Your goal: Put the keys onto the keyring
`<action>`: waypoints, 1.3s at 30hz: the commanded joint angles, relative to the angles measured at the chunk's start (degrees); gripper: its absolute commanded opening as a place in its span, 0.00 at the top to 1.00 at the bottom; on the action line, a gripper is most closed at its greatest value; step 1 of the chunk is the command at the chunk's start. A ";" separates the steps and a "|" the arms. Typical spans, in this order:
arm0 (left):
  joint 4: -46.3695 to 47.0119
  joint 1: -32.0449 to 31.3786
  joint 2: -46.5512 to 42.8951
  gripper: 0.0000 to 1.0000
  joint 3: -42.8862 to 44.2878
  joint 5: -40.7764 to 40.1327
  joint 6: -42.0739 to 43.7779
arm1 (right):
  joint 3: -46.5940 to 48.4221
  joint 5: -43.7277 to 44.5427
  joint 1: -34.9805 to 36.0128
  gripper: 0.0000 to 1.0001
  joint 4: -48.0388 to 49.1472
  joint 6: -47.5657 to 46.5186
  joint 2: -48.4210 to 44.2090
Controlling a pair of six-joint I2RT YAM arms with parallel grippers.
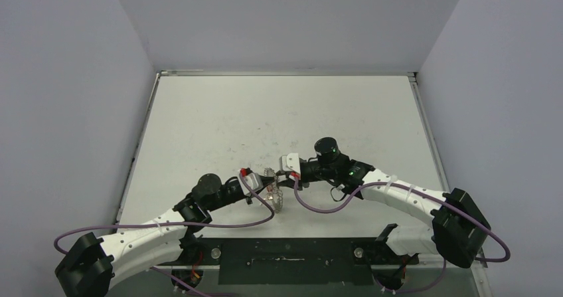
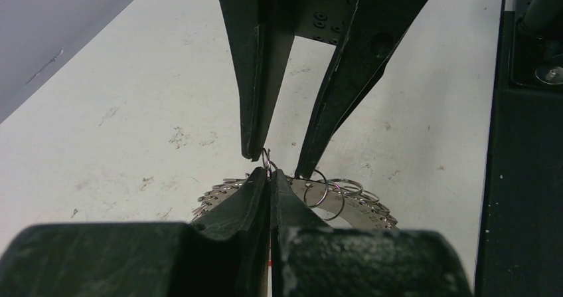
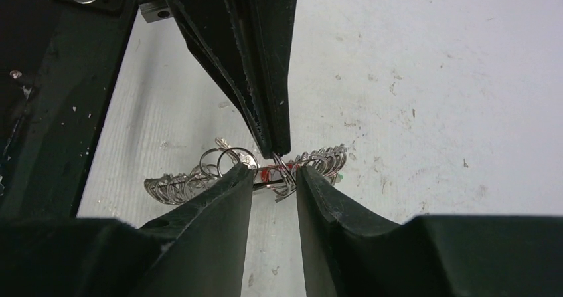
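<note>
My left claw (image 2: 268, 175) is pinched tight on a small wire loop (image 2: 266, 159) just above the keyring (image 2: 362, 210), which is held up above the table (image 1: 265, 111). My right claw (image 3: 273, 171) is a little open around that loop. I cannot see the keys, so I think none is on yet. More thin rings (image 2: 323, 192) crowd the keyring.

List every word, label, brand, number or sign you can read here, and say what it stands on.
None: no view shows any readable text.
The keyring shows no legible marking.
The table bears only scuffs, no writing.
</note>
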 commanded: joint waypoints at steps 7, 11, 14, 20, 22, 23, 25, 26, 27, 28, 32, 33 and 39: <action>2.64 -0.25 -1.41 1.00 2.21 -0.18 0.20 | 2.65 -4.13 -0.69 1.00 -1.68 -4.35 0.83; 2.52 -0.25 -1.67 1.00 2.13 -0.31 0.20 | 3.83 -3.44 -0.68 1.00 -4.25 -4.98 -0.11; 2.01 -0.25 -2.28 1.00 2.13 -0.52 0.25 | 6.85 -2.28 -0.67 1.00 -11.91 -6.42 -0.36; -3.78 -0.25 -4.68 0.72 3.03 -0.37 2.44 | 17.49 2.64 0.21 1.00 -30.51 -7.82 1.91; -5.12 -0.25 -5.32 0.69 3.39 -0.41 2.97 | 21.14 5.21 1.18 1.00 -36.37 -8.27 3.24; -5.38 -0.27 -5.52 0.69 3.48 -0.45 3.08 | 22.94 6.43 1.75 1.00 -38.98 -8.30 3.98; -5.46 -0.25 -5.51 0.69 3.65 -0.39 3.36 | 26.08 8.89 2.98 1.00 -42.85 -7.76 5.44; -5.36 -0.29 -5.30 0.69 3.84 -0.30 3.50 | 27.48 9.97 3.59 1.00 -44.17 -7.01 6.13; -5.31 -0.25 -4.99 0.70 4.06 -0.09 3.69 | 28.76 11.00 4.16 1.00 -45.27 -6.26 6.73; -5.19 -0.25 -4.56 0.70 4.40 0.26 3.80 | 30.07 11.92 4.78 1.00 -46.46 -5.56 7.53; -4.79 -0.26 -2.42 0.69 5.55 1.61 4.36 | 35.09 13.30 6.14 1.00 -49.97 -3.35 10.24; -4.55 -0.25 -1.71 0.69 5.77 2.05 4.46 | 35.96 13.37 6.45 1.00 -50.58 -3.11 10.81; -2.71 -0.25 1.45 0.76 7.13 7.60 4.93 | 38.11 14.37 7.89 1.00 -51.95 -2.94 12.43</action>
